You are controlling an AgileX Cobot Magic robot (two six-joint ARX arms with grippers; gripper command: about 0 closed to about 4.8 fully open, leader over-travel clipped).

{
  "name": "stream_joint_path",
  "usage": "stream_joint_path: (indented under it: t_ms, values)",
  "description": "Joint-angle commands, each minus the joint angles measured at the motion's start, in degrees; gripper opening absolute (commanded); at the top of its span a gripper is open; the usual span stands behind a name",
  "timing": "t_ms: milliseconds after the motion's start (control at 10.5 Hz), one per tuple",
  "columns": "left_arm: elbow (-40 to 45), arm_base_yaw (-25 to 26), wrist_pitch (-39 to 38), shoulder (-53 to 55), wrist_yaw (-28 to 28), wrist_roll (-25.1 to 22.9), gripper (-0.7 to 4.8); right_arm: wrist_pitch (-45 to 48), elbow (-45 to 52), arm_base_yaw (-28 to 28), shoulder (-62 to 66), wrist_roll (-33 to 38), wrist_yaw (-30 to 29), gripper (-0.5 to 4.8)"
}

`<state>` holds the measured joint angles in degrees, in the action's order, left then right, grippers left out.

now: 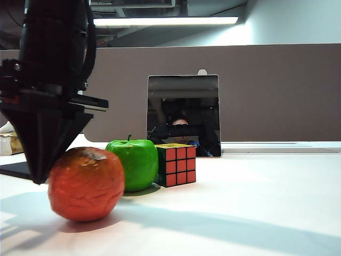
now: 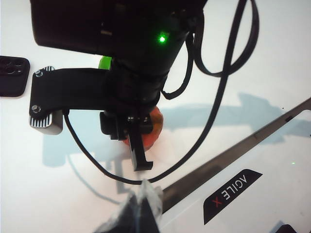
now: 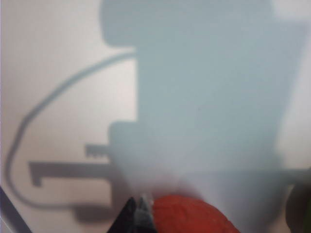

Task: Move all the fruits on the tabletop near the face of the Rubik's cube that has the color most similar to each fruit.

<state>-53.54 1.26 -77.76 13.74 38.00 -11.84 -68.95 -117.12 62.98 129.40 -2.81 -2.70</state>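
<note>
Hovering just beside the orange-red fruit (image 1: 85, 184), left of the green apple (image 1: 133, 162) and Rubik's cube (image 1: 177, 164), the right gripper (image 1: 38, 178), its jaws shut like those of the higher left gripper (image 2: 142, 201), could nudge the round fruit rolling away.

The right gripper (image 3: 138, 213) is blurred and cut off at the frame's bottom edge beside the orange-red fruit (image 3: 189, 216); its jaws are shut.

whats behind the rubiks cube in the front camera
Behind the Rubik's cube a dark mirror-like panel stands against the grey partition. The cube hides part of the panel's lower edge. The green apple sits beside the cube, not behind it.
</note>
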Motion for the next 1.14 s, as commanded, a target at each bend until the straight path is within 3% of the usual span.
stream_joint_path:
  t_ms: [95,760,1139]
  values:
    - [-0.22,-0.09,0.68,-0.07,0.2,-0.15,-0.05,-1.55,-0.13,0.09,-0.39,0.28,0.5,-0.01]
    - [-0.22,-0.11,0.55,-0.09,0.2,-0.17,-0.05,-7.8,-0.13,-0.61,-0.39,0.92,8.2,-0.01]
    - [-0.22,-0.09,0.72,-0.09,0.17,-0.2,-0.05,-6.14,-0.15,0.13,-0.55,0.9,3.41,0.0]
